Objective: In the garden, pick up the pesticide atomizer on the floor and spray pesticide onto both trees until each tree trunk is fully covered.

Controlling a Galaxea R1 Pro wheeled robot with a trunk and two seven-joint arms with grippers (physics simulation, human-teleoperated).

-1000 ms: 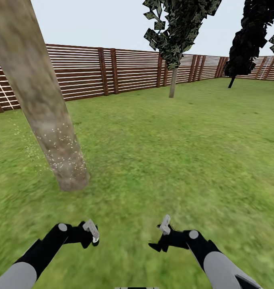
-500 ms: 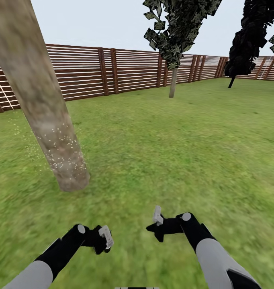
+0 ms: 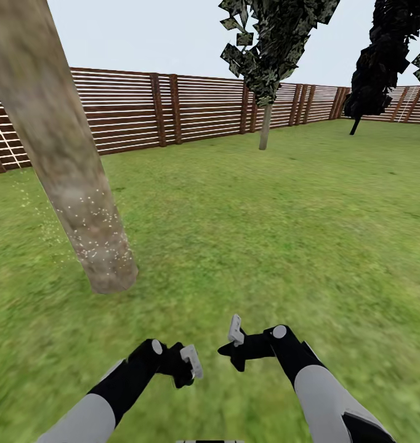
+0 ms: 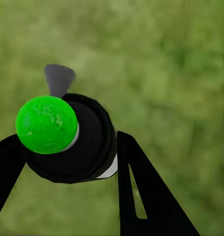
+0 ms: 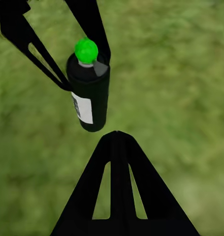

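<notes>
Green lawn (image 3: pixel 265 234) with slat fence (image 3: pixel 130 111); speckled tree trunk (image 3: pixel 80 203) near left, both claws low in front. Left wrist: left claw (image 4: pixel 67 162) clamps pesticide atomizer (image 4: pixel 67 137). Right wrist: right claw (image 5: pixel 117 140) pressed closed, empty, atomizer just beyond.

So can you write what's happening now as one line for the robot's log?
left claw: shut on pesticide atomizer | right claw: shut, apart from it | near tree trunk: speckled low down | far tree: not reached

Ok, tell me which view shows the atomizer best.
The right wrist view: the black cylindrical atomizer with green ball cap shows full length, held in the left pincer. The left wrist view shows its top; the head view, barely.
</notes>
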